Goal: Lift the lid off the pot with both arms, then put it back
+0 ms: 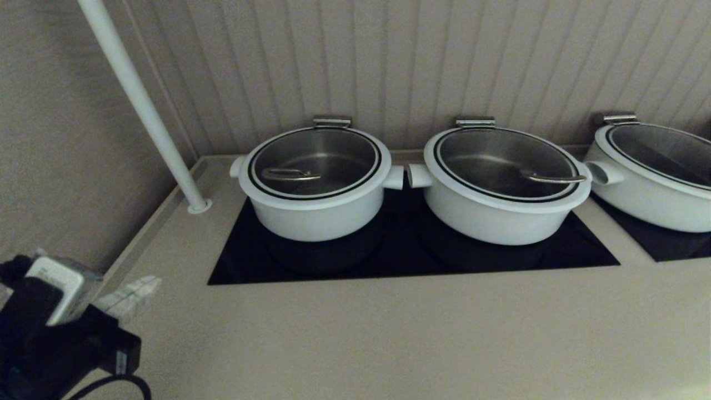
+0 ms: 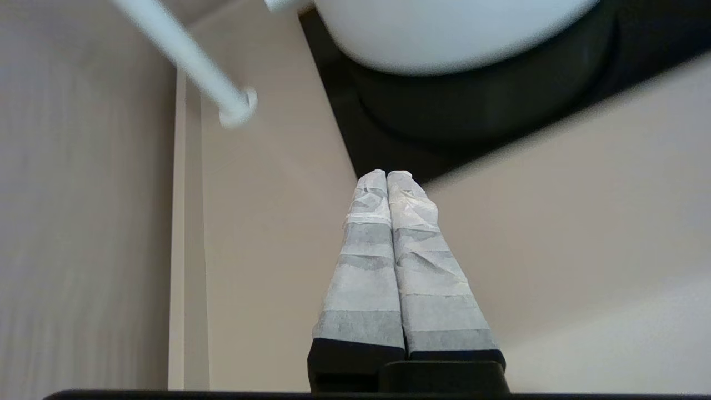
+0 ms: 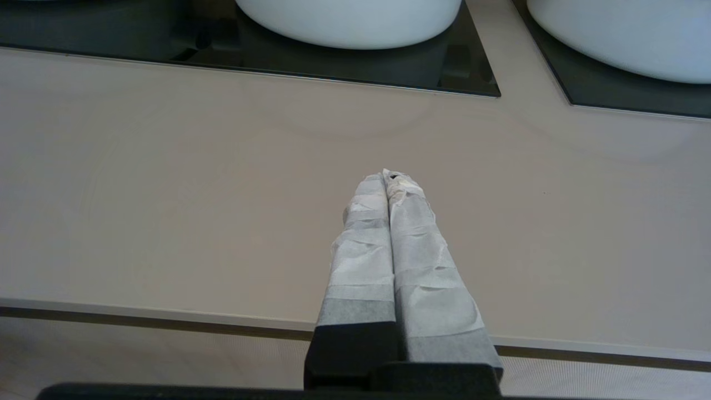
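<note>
The pot (image 1: 316,218) is white, wide and fairly shallow, and stands at the left of the black cooktop (image 1: 389,261). The glass lid (image 1: 315,161) with its steel loop handle (image 1: 290,175) sits closed on it. My left gripper (image 1: 145,289) is low at the front left, well short of the pot. In the left wrist view it (image 2: 387,176) is shut and empty, with the pot's underside (image 2: 444,33) ahead of it. My right gripper (image 3: 387,178) is shut and empty over the bare counter near its front edge. It is out of the head view.
Two more white pots with lids stand to the right, one in the middle (image 1: 502,214) and one at the far right (image 1: 650,194). A slanted white pole (image 1: 145,108) meets the counter left of the pot. A wall runs along the left side. The counter's front edge (image 3: 166,314) is close to my right gripper.
</note>
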